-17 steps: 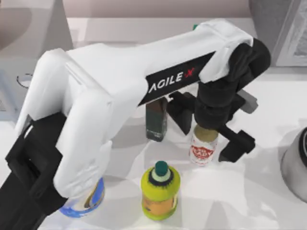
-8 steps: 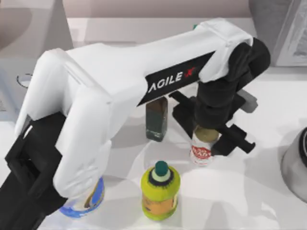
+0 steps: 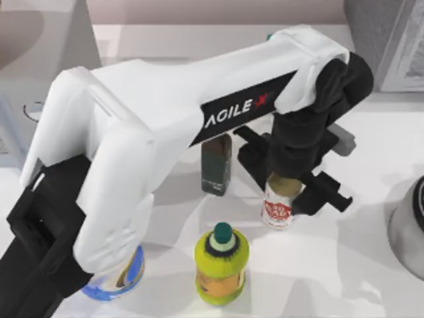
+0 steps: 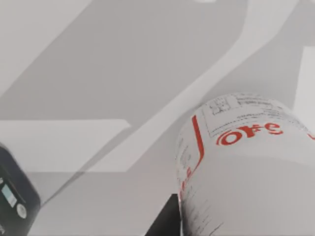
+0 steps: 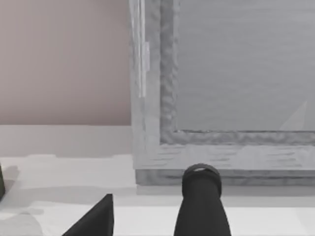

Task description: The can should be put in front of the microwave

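Note:
The can, a small white tin with a red logo and dull gold top, stands right of the table's middle. My left gripper reaches down over it from above, its black fingers pressed to the can's two sides, shut on it. The left wrist view holds the can very close, with a black finger at its side. The microwave, a grey box with a framed door, stands at the back right. My right gripper is open, facing the microwave.
A dark green bottle stands just left of the can. A yellow-green bottle with a teal cap stands nearer the front. A blue-rimmed round object lies under my left arm. A light-grey box fills the far left, a grey round vessel the right edge.
My left gripper's fingers have closed in slightly on the can's sides. The can has barely moved.

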Available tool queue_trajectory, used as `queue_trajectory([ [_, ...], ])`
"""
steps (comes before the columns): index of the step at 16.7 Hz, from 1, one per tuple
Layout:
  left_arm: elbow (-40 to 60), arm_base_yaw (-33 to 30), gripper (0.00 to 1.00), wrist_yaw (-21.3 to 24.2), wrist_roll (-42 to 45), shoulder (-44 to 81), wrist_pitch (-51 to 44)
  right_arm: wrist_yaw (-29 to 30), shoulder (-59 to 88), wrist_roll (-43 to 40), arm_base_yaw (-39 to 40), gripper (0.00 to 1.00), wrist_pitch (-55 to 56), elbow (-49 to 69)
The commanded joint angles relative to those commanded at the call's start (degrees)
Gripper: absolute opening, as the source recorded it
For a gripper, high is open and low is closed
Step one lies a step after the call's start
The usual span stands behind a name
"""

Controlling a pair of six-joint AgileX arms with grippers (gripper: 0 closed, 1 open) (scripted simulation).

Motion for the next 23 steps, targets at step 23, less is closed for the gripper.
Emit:
queue_trajectory([
  [23, 9.4, -0.5, 0.00, 0.2, 0.2, 0.0, -9.4, 0.0, 0.0, 0.0, 0.0, 1.00, 0.0, 0.0],
])
